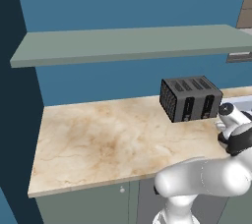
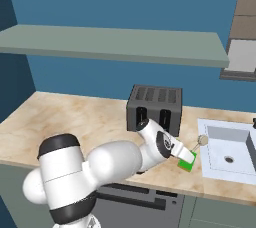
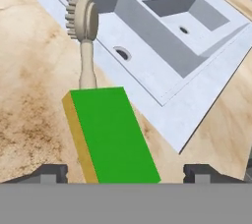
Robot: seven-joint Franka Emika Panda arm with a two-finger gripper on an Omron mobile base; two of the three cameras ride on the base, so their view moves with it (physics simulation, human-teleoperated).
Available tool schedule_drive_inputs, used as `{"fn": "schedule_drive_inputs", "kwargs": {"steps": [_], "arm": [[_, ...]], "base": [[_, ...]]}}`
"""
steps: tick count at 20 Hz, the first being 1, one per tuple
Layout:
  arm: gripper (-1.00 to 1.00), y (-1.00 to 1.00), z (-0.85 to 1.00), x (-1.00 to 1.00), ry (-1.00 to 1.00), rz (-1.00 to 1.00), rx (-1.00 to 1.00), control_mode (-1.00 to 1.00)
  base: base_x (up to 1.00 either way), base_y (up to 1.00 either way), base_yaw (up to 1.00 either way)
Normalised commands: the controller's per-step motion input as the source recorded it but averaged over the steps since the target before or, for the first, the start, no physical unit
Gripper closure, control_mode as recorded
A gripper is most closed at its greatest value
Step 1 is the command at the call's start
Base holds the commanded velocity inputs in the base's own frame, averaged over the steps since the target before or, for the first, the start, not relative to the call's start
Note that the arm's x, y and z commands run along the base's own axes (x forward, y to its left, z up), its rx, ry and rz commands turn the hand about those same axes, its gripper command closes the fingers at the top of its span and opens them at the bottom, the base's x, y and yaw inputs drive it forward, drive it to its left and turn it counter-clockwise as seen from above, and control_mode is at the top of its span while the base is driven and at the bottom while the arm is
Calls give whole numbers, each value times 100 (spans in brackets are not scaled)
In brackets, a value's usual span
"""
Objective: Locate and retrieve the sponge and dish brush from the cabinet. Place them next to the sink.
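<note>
A marbled beige counter (image 2: 75, 117) runs under blue walls and the grey-green cabinet (image 2: 115, 44) shelf boards.

End effector (image 3: 125, 171): in the hand view the two fingertips stand wide apart, one at each side of the sponge (image 3: 110, 134), and neither pad appears to touch it. Judged released, jaws wide.

Sponge: lies flat on the counter directly between and just ahead of the fingertips, green layer up, yellow-orange layer beneath. In the right base view it sits at the tip of the end effector (image 2: 186, 158), just beside the rim of the sink (image 2: 216, 167).

Dish brush (image 3: 83, 36): just beyond the sponge, handle end touching or tucked against the sponge's far edge, round beige head pointing away and overlapping the sink rim. Whether the head rests on the rim or hangs slightly above cannot be told.

Sink: farther out, a pale double basin with drain holes.

Toaster (image 2: 154, 107): behind the end effector, well clear of both items.

Handling, as a judgement: the sponge is probably light and soft, compressing under grip; take it across the short sides. The brush looks light, stiff and thin; take it at mid-handle, since the round head could roll.

Both items appear placed next to the sink.
</note>
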Motion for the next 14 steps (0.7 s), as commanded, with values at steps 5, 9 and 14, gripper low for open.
{"fn": "schedule_drive_inputs", "kwargs": {"steps": [5, 9, 14], "arm": [[-100, 1, 2, 0, 3, 0, 0, -100], [-100, 11, 27, -9, 1, 0, 0, -100], [-100, 20, 49, -18, 3, 0, 6, -100]], "base": [[0, 0, 0], [0, 0, 0], [0, 0, 0]]}}
